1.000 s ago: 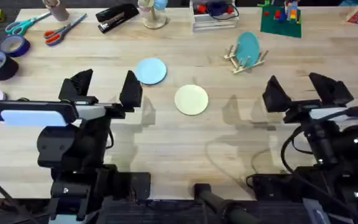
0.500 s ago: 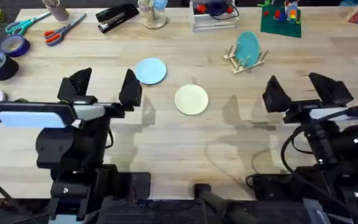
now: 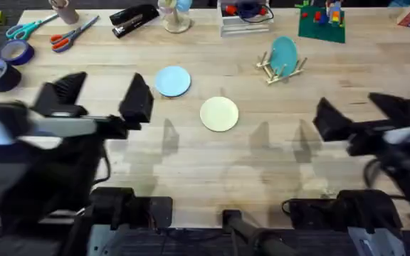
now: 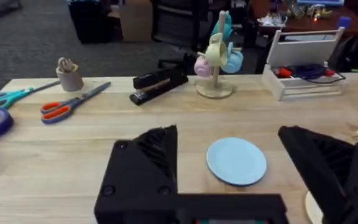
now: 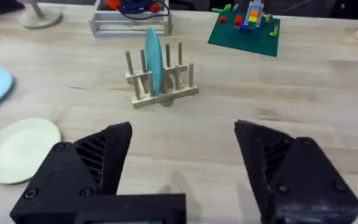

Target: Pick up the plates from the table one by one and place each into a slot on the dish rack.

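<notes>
On the table [image 3: 191, 163] lie two plates, a light blue plate [image 3: 172, 80] and, nearer me, a cream plate [image 3: 219, 114]. The dish rack [image 3: 282, 67] stands at the back right with a darker teal plate [image 3: 284, 52] upright in a slot. My left gripper [image 3: 100, 98] hovers open to the left of the blue plate [image 4: 236, 160], holding nothing. My right gripper [image 3: 365, 115] hovers open, nearer me and to the right of the rack [image 5: 160, 87], also holding nothing. In the right wrist view the cream plate [image 5: 18, 149] and the teal plate [image 5: 152, 59] show beyond the fingers [image 5: 86, 168].
Along the back edge are scissors [image 3: 73, 32], a stapler [image 3: 134, 18], a mug tree [image 3: 175, 14], a clear tray [image 3: 244, 18] and a green brick plate [image 3: 322, 21]. Tape rolls [image 3: 6, 60] lie at the far left.
Both arms have risen and now look larger and blurred. The left gripper shifted left and the right gripper shifted right. The plates and the rack have not moved.
</notes>
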Robot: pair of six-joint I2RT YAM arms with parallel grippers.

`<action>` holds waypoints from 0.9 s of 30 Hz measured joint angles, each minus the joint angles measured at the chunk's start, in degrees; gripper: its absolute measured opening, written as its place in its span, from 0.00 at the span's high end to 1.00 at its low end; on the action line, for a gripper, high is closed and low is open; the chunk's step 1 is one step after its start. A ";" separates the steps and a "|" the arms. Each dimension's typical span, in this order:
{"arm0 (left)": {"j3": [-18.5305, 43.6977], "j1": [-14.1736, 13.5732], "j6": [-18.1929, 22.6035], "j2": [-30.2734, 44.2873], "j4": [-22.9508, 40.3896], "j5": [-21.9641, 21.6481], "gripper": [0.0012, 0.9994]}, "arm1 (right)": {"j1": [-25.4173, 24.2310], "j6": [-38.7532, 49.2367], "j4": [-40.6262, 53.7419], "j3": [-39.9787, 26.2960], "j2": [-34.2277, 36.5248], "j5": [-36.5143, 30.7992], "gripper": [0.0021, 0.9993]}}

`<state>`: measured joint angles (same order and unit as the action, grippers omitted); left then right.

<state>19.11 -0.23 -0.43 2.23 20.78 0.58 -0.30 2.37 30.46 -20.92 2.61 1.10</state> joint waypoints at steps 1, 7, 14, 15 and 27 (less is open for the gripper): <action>2.91 0.00 0.00 1.16 2.10 0.00 0.01 | 0.00 0.01 2.38 -2.98 1.12 0.02 0.01; 23.00 0.00 -0.47 13.69 18.56 0.03 0.01 | 0.00 0.22 15.52 -21.64 12.96 0.20 0.01; 47.35 0.00 -0.60 32.24 37.62 0.04 0.01 | 0.00 0.24 28.43 -41.64 31.97 0.20 0.01; 50.71 0.00 -0.66 34.92 40.26 0.04 0.01 | 0.00 0.24 29.82 -44.22 34.68 0.20 0.01; 81.88 0.00 -0.72 61.75 63.23 3.30 0.01 | 0.00 0.24 42.26 -64.22 56.62 0.21 0.01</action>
<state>100.99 -0.23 -1.15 63.98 84.01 3.89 -0.30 2.61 72.72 -85.14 59.23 1.32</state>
